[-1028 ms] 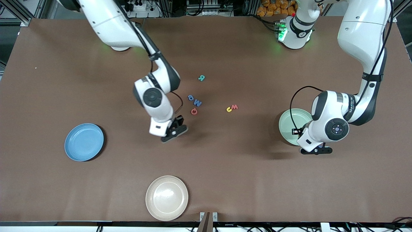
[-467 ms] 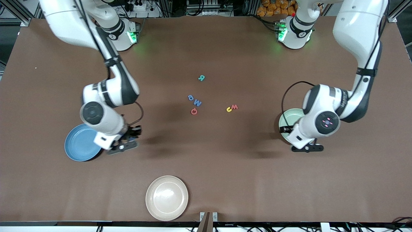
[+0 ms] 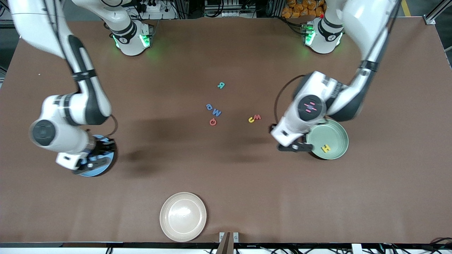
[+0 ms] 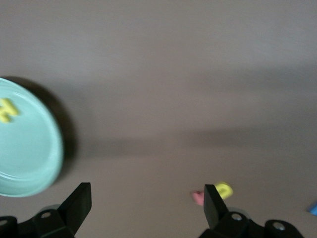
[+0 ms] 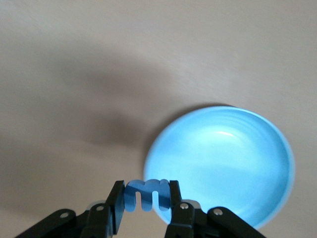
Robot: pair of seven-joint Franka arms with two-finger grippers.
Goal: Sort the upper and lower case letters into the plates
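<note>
A blue letter (its ridged shape reads like a lowercase m) is pinched between the fingers of the right gripper, which hangs over the rim of the sky blue plate at the right arm's end of the table. In the front view that gripper covers much of the plate.

Just beside the left gripper, toward the left arm's end of the table, sits the mint green plate with a yellow letter H lying in it. The left gripper's fingers are spread wide with nothing between them; it hangs over bare table at that plate's edge, and its wrist view shows the plate and the yellow letter off to one side.

Between the two grippers, mid-table, the loose letters lie: a yellow letter touching a red letter, then a cluster of a blue p, a blue M and a red letter, and a teal R apart, nearer the bases.

A cream plate lies nearest the front camera.
</note>
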